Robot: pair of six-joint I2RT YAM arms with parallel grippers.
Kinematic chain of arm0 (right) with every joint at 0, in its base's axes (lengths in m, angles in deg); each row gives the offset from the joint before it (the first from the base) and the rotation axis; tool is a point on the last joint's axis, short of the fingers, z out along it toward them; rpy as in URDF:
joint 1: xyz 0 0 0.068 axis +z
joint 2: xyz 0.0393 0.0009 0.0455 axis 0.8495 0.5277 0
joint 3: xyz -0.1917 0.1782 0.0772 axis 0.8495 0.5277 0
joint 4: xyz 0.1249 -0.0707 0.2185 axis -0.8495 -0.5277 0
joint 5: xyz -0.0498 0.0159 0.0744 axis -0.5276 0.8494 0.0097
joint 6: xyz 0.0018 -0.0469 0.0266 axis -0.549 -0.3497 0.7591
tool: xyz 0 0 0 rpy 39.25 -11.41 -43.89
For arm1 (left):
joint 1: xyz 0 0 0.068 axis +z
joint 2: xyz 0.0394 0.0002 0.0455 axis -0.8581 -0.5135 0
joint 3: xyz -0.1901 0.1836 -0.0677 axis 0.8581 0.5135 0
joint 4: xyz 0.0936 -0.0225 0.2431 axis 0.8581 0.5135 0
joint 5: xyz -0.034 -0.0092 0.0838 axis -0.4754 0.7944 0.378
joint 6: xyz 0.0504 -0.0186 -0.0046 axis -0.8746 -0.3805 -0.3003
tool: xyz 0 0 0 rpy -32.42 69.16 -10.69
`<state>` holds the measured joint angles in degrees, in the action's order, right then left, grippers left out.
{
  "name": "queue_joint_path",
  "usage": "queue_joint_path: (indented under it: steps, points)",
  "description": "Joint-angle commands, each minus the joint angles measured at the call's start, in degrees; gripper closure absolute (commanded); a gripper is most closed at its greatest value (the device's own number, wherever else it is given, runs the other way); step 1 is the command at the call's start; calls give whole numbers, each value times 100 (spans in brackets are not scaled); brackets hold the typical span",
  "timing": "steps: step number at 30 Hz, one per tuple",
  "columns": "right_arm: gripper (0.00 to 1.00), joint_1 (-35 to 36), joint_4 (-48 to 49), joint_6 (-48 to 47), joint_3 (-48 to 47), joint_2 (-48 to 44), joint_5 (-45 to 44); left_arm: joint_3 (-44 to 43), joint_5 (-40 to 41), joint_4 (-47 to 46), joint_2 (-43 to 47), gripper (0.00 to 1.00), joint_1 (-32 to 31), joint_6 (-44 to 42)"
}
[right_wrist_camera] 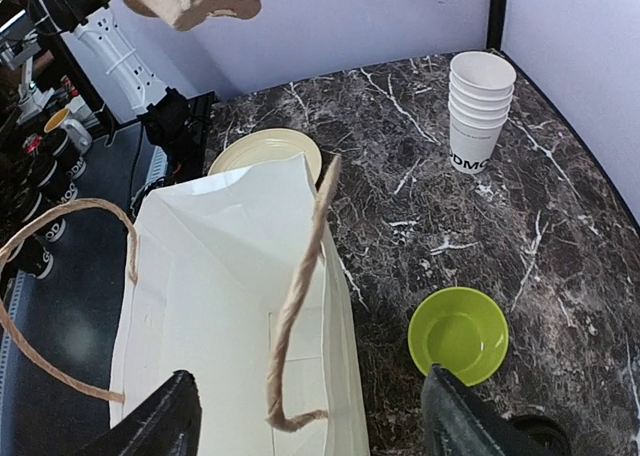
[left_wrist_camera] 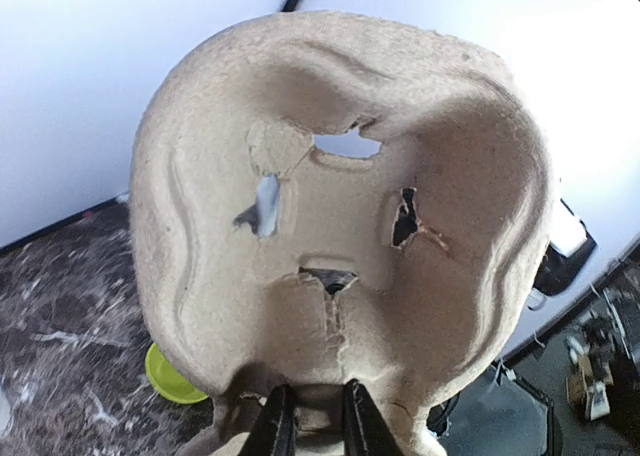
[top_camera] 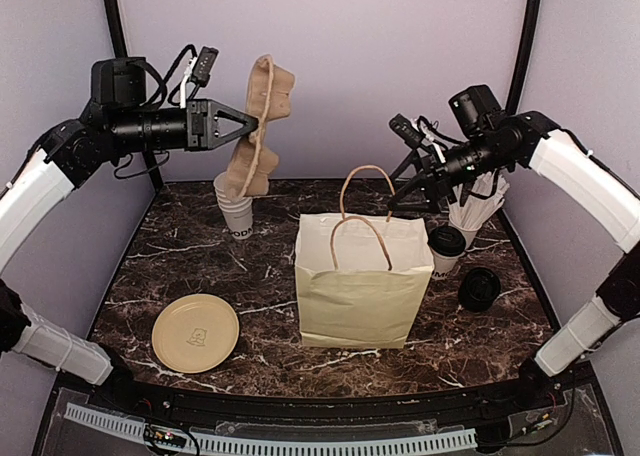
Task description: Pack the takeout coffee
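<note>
The takeout coffee (top_camera: 446, 248), a small white cup with a black lid, stands on the table right of the white paper bag (top_camera: 358, 286); its lid shows in part at the bottom right of the right wrist view. The bag stands upright and open with its twine handles up, and shows from above in the right wrist view (right_wrist_camera: 230, 306). My right gripper (top_camera: 405, 191) is open and empty above the bag's right rear corner; in its own view (right_wrist_camera: 310, 426) the jaws straddle a handle. My left gripper (top_camera: 252, 126) is shut on a brown pulp cup carrier (top_camera: 260, 126), held high at the back left (left_wrist_camera: 340, 236).
A stack of lidless white cups (top_camera: 236, 211) stands below the carrier. A cup of straws (top_camera: 475, 211) is at the back right. A black round object (top_camera: 480, 288) lies right of the coffee. A tan plate (top_camera: 195, 333) is front left. A green bowl (right_wrist_camera: 458, 334) sits behind the bag.
</note>
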<state>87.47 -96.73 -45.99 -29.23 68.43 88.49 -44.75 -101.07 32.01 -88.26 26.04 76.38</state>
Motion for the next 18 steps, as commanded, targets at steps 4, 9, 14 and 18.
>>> queue_joint_path:
  steps: [4, 9, 14, 18]
  points:
    - [38, 90, -139, 248, -574, 311, 239, 334, -1402, -1803, -179, 83, -627, -1102]
    - [50, 91, -145, 281, -520, 278, 222, 425, -1842, -2576, -508, 84, -703, -1116]
    - [70, 96, -119, 307, -496, 253, 191, 544, -2229, -3318, -875, 84, -860, -1094]
    - [88, 100, -163, 336, -560, 331, 294, 547, -2442, -3654, -1175, 84, -987, -1178]
